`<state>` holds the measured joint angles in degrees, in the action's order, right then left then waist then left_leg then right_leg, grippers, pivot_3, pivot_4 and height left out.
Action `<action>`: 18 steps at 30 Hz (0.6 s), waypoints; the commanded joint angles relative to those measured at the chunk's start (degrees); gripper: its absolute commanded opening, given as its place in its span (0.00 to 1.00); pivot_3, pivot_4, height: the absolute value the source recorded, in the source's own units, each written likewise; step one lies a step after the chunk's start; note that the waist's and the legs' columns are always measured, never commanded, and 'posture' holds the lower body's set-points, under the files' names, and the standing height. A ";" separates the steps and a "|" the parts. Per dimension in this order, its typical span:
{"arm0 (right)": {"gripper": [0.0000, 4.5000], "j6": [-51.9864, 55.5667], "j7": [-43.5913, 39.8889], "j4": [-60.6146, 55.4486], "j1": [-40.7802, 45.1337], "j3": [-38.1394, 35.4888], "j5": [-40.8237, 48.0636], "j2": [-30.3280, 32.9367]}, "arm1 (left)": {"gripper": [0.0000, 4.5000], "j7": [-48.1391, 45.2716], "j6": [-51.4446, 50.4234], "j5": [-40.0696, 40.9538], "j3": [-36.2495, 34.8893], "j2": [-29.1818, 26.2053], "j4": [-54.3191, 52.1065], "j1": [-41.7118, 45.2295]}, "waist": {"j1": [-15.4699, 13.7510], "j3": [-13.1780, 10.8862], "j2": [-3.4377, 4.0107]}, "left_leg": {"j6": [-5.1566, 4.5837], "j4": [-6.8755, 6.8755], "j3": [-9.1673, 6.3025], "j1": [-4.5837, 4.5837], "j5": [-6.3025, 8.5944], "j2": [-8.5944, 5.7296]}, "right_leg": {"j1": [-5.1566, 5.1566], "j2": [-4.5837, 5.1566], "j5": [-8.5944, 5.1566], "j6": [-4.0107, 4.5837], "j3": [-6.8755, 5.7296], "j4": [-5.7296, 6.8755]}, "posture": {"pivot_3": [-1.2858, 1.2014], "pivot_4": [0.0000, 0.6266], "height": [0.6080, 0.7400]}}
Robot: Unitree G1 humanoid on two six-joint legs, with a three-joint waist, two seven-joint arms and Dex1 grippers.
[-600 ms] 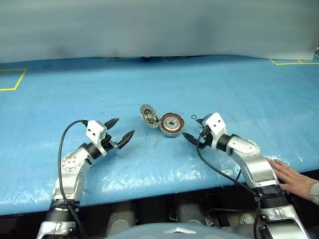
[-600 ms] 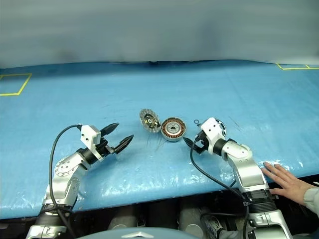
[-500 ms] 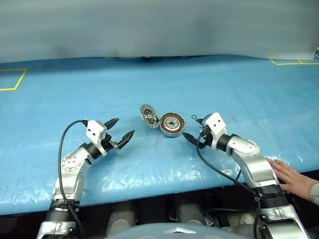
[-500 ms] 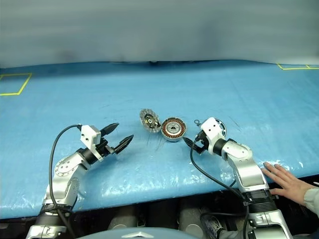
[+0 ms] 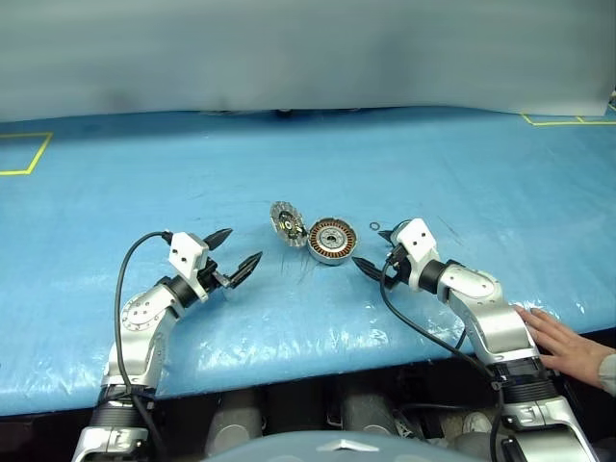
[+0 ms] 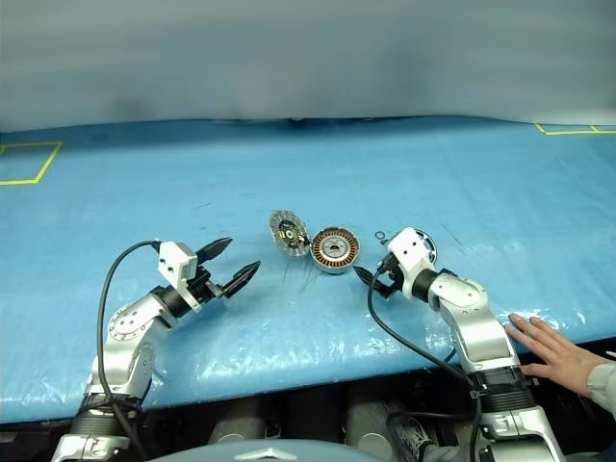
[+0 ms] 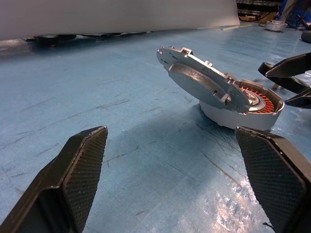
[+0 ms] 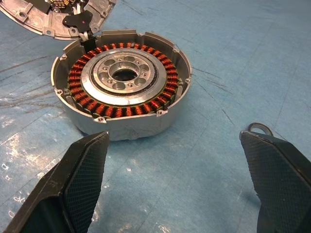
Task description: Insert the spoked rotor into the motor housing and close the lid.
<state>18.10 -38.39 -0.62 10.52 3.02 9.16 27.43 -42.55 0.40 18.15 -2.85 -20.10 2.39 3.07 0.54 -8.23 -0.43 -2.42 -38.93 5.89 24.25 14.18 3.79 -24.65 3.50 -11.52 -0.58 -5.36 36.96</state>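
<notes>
The motor housing (image 5: 328, 241), a silver cup with copper windings (image 8: 121, 87), sits on the blue table cover mid-table. Its lid (image 5: 286, 221) stands tilted open on the housing's left rim, ribbed face toward the cup, smooth back (image 7: 204, 82) toward my left gripper. A tiny dark ring (image 8: 260, 128) lies on the cover just right of the housing. My left gripper (image 5: 241, 246) hovers open to the lid's left, holding nothing. My right gripper (image 5: 371, 248) is open just right of the housing, near the ring and also holding nothing.
A person's hand (image 5: 568, 346) rests on the table's front edge at the right, beside my right arm. Yellow tape marks lie at the far left (image 5: 24, 154) and far right (image 5: 568, 120) of the blue cover (image 5: 144, 192). A grey wall runs behind the table.
</notes>
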 commanded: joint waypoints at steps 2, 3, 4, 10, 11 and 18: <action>1.00 -0.27 -0.07 -0.98 0.87 -0.66 0.28 0.27 | 1.00 -0.04 0.40 0.55 -0.47 -0.12 -0.67 0.48 | 0.00 0.00 0.00 | 0.00 0.00 0.00 0.00 0.00 0.00 | 0.00 0.00 0.00 0.00 0.00 0.00 | 0.52 0.24 1.00; 1.00 -0.27 -0.09 -0.97 0.88 -0.64 0.26 0.28 | 1.00 -0.02 0.42 0.56 -0.48 -0.10 -0.68 0.47 | 0.00 0.00 0.00 | 0.00 0.00 0.00 0.00 0.00 0.00 | 0.00 0.00 0.00 0.00 0.00 0.00 | 0.52 0.24 1.00; 1.00 -0.26 -0.11 -0.96 0.89 -0.63 0.25 0.31 | 1.00 -0.02 0.44 0.57 -0.48 -0.08 -0.67 0.46 | 0.00 0.00 0.00 | 0.00 0.00 0.00 0.00 0.00 0.00 | 0.00 0.00 0.00 0.00 0.00 0.00 | 0.52 0.24 1.00; 1.00 -0.26 -0.25 -0.91 1.06 -0.66 0.21 0.40 | 1.00 0.02 0.51 0.59 -0.40 0.10 -0.60 0.49 | 0.00 0.00 0.00 | 0.00 0.00 0.00 0.00 0.00 0.00 | 0.00 0.00 0.00 0.00 0.00 0.00 | 0.52 0.24 1.00; 1.00 -0.27 -0.26 -0.91 1.07 -0.67 0.21 0.40 | 1.00 0.03 0.52 0.60 -0.40 0.11 -0.63 0.48 | 0.00 0.00 0.00 | 0.00 0.00 0.00 0.00 0.00 0.00 | 0.00 0.00 0.00 0.00 0.00 0.00 | 0.52 0.24 1.00; 1.00 -0.22 -1.49 -1.02 2.25 0.65 -1.36 2.08 | 1.00 0.00 0.50 0.74 -0.70 -0.16 -0.83 0.45 | 0.01 0.00 0.00 | 0.00 0.00 0.00 0.00 0.00 0.00 | 0.00 0.00 0.00 0.00 0.00 0.00 | 0.52 0.24 1.00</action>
<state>18.10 -39.16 -0.60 11.46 3.85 8.30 28.30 -42.53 0.40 18.21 -2.87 -20.11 2.39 3.07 0.55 -8.23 -0.43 -2.42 -38.94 5.89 24.25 14.17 3.79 -24.65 3.50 -11.51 -0.59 -5.36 36.97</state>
